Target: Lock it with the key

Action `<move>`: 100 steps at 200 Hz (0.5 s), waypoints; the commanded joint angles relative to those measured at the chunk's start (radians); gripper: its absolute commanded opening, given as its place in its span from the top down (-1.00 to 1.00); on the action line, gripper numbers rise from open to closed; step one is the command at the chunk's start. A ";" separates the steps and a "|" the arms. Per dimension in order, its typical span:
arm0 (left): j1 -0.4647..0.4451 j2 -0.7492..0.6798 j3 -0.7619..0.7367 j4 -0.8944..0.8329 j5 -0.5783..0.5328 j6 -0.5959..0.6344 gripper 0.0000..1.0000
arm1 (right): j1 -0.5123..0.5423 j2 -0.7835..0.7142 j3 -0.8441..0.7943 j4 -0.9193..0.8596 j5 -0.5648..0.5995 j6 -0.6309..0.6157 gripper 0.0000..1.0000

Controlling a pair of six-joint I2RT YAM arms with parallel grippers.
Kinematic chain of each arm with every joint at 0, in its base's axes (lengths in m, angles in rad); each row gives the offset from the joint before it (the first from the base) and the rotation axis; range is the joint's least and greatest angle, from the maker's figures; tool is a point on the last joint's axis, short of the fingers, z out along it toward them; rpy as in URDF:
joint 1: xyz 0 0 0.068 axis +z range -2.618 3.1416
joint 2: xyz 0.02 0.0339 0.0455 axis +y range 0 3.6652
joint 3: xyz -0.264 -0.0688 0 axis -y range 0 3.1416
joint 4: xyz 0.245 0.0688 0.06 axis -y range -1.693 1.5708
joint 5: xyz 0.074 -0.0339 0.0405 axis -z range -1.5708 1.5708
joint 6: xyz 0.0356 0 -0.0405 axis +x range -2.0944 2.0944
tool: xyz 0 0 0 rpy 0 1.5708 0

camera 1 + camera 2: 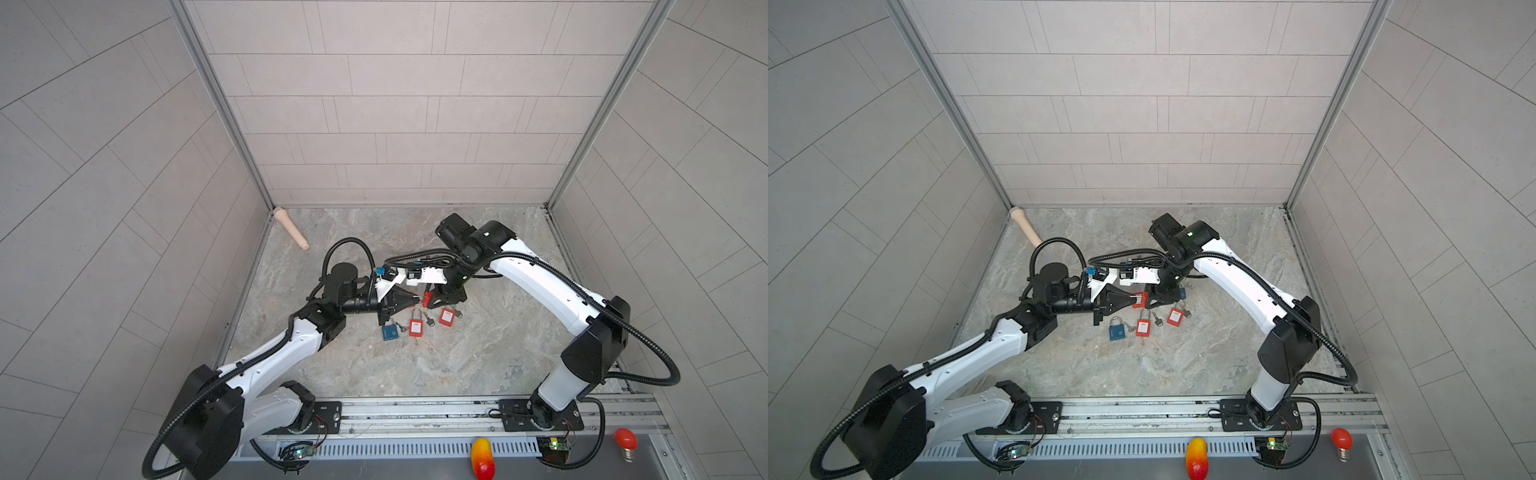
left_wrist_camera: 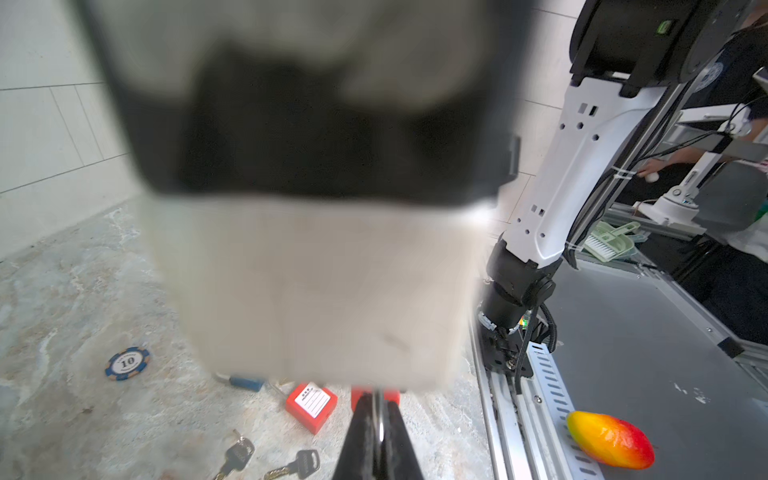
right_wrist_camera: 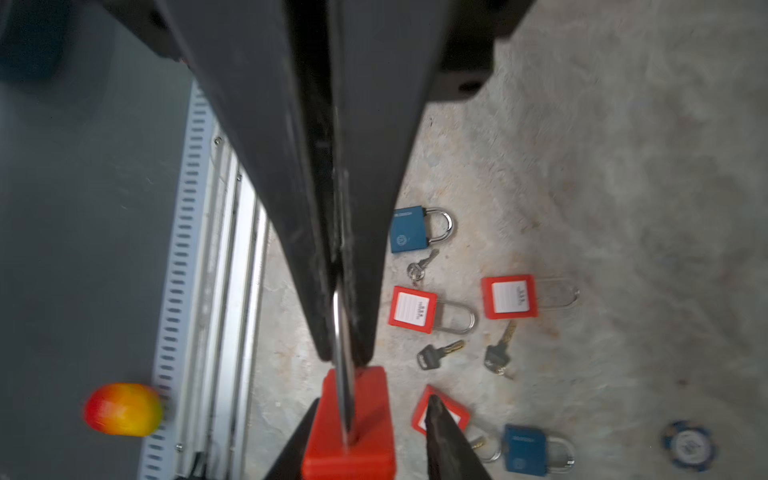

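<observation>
Top views: in both top views the left end effector [image 1: 415, 298] has its jaws pressed together, and the red padlock [image 1: 427, 298] sits right at its tips, apparently held clear of the worktop [image 1: 478, 365]. The right end effector [image 1: 436, 297] meets it from the opposite side. Spare padlocks [image 1: 414, 328] and loose keys [image 1: 428, 320] lie on the worktop below both end effectors, a little toward the arm bases. Left wrist view: a blurred arm part [image 2: 316, 257] fills most of the frame. At the edge the left end effector [image 2: 377, 432] pinches the thin steel shackle [image 2: 378, 409], with the red body directly beyond its tips. Right wrist view: the left end effector [image 3: 345, 353] comes in from across, clamped flat on the shackle [image 3: 341, 328], and the padlock [image 3: 361, 440] lies between the fingers of the right end effector [image 3: 370, 409]. That end effector stands spread, one finger close against a side of the body and the other plainly apart from it, so it grips nothing. No key shows in either end effector. The keyhole end is hidden, so I cannot tell whether a key sits in it. The lock looks small, rigid and light. Its smooth round shackle is probably slippery, so the body may swing about that pinch. The flat plastic faces of the body would give the surer hold. A key is thin and lies flat, so it is best taken by its black head.
</observation>
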 commanded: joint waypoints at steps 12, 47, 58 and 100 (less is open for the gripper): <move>-0.003 -0.012 0.002 0.094 0.041 -0.027 1.00 | -0.054 -0.081 0.051 -0.003 0.092 0.007 -0.01; 0.006 -0.023 0.026 0.049 0.038 -0.001 1.00 | -0.147 -0.193 -0.041 -0.010 0.025 0.044 -0.05; 0.007 -0.025 0.030 0.043 0.044 -0.003 1.00 | -0.162 -0.219 -0.083 0.019 0.028 0.059 -0.03; 0.006 -0.028 0.031 0.043 0.049 -0.011 1.00 | -0.192 -0.239 -0.134 0.077 -0.078 0.056 0.02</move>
